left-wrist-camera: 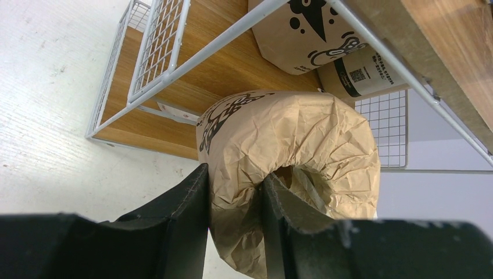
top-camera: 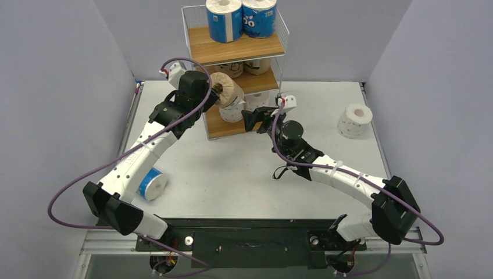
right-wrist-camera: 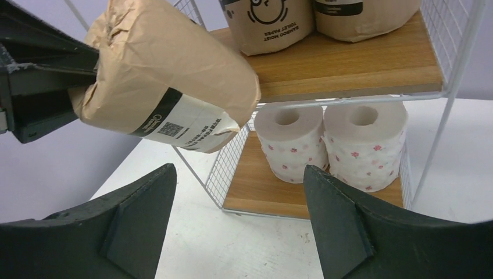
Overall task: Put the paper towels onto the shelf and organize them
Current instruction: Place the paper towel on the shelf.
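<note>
My left gripper (top-camera: 216, 88) is shut on a tan paper towel roll (left-wrist-camera: 290, 139), one finger in its core and one outside, holding it in the air at the front left corner of the shelf (top-camera: 203, 49), level with the middle tier. Two tan rolls (right-wrist-camera: 267, 23) stand on that tier. The top tier carries two blue rolls (top-camera: 224, 20), the bottom one two white rolls (right-wrist-camera: 290, 139). My right gripper (right-wrist-camera: 238, 171) is open and empty, raised in front of the middle tier. A blue roll (top-camera: 152, 183) lies beside the left arm, and a white roll (top-camera: 354, 120) stands far right.
The shelf's white wire side panels (left-wrist-camera: 154, 49) and posts stand close to the held roll. Grey walls close in the table (top-camera: 232, 174) on three sides. The purple cables (top-camera: 75, 186) loop off both arms.
</note>
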Motion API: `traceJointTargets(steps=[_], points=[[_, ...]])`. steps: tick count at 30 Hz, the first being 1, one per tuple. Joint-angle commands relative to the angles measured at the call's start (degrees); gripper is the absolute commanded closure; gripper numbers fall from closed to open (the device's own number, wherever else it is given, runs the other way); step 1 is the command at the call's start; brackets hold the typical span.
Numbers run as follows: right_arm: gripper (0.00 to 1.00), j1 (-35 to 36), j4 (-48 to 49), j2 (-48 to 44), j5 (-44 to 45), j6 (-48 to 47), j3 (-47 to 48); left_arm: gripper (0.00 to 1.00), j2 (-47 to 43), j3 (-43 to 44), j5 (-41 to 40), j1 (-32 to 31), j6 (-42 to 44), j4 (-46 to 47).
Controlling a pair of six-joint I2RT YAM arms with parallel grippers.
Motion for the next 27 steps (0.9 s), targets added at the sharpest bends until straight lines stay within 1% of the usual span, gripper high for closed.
traceJointTargets(steps=[1, 5, 13, 21, 27], points=[[0.23, 1.25, 4.53, -0.14, -2.98, -3.32, 0.72, 0.74, -2.08, 3.84, -0.77, 0.22, -0.53, 3.40], [0.22, 1.81, 3.81, 1.41, -4.04, -4.93, 2.44, 0.75, -2.18, 4.74, -1.56, -0.18, -0.22, 2.80], [0.23, 1.83, 0.75, 6.99, -6.26, -7.42, 9.69, 0.74, -1.39, 6.98, -2.51, -0.33, 0.79, 0.91], [0.24, 1.79, 3.23, 9.66, -5.79, -8.73, 11.89, 0.71, 0.18, 9.00, -2.74, 0.27, 1.94, -0.43], [0.24, 1.79, 2.62, 12.29, -5.62, -10.05, 15.45, 0.69, 1.06, 9.45, -2.45, 0.95, 1.92, -0.52]])
